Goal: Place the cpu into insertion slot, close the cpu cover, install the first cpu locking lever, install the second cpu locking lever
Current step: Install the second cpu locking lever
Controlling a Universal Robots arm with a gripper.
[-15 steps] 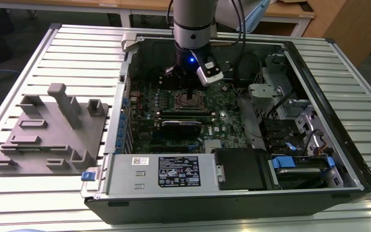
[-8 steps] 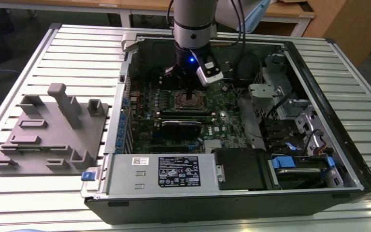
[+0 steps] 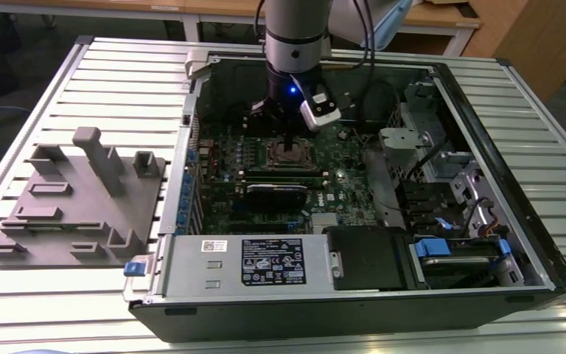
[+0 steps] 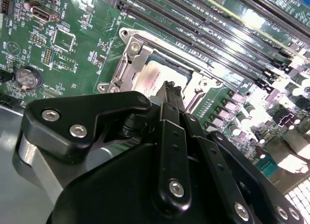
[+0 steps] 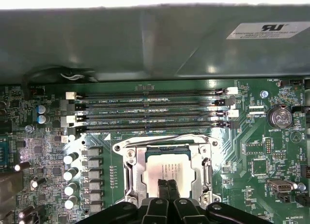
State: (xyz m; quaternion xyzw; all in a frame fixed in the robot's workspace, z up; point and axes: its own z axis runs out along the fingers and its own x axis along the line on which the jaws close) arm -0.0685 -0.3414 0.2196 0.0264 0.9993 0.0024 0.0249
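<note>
Your black claw (image 5: 167, 190) hangs low over the square socket with its silvery rim (image 5: 130, 158) on the green motherboard (image 5: 252, 151), fingers pressed together with nothing between them. In both wrist views the small square chip with the silver-grey top (image 5: 167, 163) already lies flat inside that socket, framed by what I take to be the thin silvery cover plate (image 4: 127, 64). I judge the tips sit just above the chip so they can work the cover or levers. The open computer case (image 3: 480, 110) lies on its side on a ribbed metal worktop (image 3: 116, 74), a grey moulded fixture (image 3: 77, 199) beside it; wooden furniture stands behind.
</note>
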